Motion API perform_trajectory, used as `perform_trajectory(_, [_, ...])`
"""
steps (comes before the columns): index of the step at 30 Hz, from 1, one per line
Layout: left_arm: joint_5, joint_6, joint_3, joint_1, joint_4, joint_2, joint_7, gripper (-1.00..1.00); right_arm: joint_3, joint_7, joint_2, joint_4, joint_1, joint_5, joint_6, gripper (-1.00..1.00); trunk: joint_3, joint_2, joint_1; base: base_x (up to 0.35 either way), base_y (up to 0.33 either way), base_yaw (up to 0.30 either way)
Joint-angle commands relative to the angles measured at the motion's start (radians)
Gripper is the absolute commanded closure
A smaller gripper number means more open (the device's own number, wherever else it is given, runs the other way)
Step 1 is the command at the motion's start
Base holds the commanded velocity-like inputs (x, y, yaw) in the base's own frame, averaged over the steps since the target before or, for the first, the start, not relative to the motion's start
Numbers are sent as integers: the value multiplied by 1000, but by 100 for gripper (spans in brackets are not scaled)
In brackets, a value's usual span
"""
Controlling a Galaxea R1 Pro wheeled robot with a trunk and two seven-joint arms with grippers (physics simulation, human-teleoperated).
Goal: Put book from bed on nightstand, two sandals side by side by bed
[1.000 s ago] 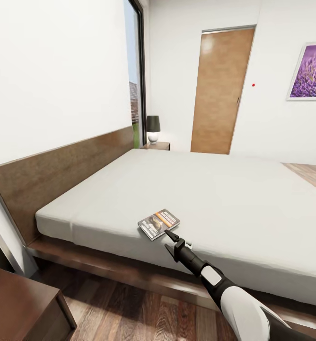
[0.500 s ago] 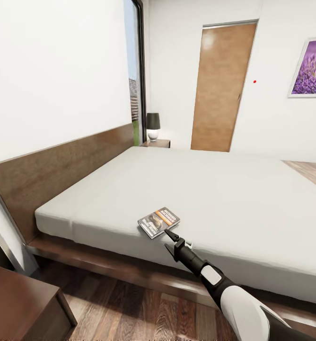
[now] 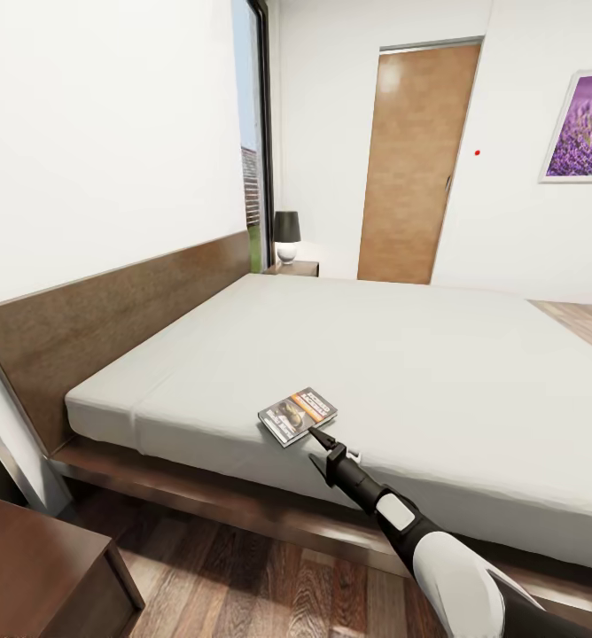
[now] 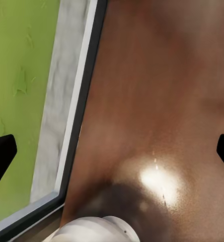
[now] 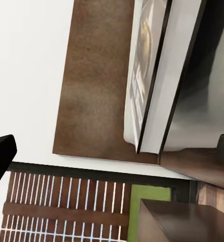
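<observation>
The book (image 3: 298, 416) lies flat on the bed (image 3: 402, 354), close to the mattress's near edge and about midway along that side, cover up, its long axis slanting across the edge rather than square to it. In the right wrist view the book (image 5: 144, 75) shows edge-on, lying just ahead of the fingers and between their lines, so the approach looks roughly lined up with it.

The right gripper (image 3: 324, 442) reaches in from the floor side, its dark tips at the book's near corner; whether they touch it cannot be told. It is plainly the nearer arm. Its fingers (image 5: 1, 151) stand wide apart at the two sides of the wrist view, released and holding nothing.

The left gripper (image 4: 112, 151) hangs over glossy brown wood beside a window frame, well apart from the book, its fingers (image 4: 1, 151) also spread open and empty.

A nightstand (image 3: 39, 567) sits at the near corner by the headboard (image 3: 110, 310), to the left of the book; a second one (image 3: 298, 268) with a lamp (image 3: 286, 237) stands at the far side. The near one seems the shorter carry once the book is gripped
</observation>
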Motion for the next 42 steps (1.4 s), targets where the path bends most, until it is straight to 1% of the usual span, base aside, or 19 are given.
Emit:
perform_trajectory(1, [10,1,-6,-7,-2,0,9,-100,1,0,0,-1,0,-7,8,-100,-1,0,0,0,0,0])
perform_trajectory(6, [10,1,-6,-7,-2,1,9,-100,1,-2,1,-1,-1,-7,8,-100,-1,0,0,0,0,0])
perform_trajectory(11, [10,1,-6,-7,-2,0,9,-100,1,-25,1,-1,-5,-8,8,-100,-1,0,0,0,0,0])
perform_trajectory(18, [10,1,-6,-7,-2,0,9,-100,1,-39,1,-2,-8,-8,8,-100,-1,0,0,0,0,0])
perform_trajectory(42, [10,1,-6,-7,-3,0,15,-100,1,-47,1,-1,-21,-8,8,-100,-1,0,0,0,0,0])
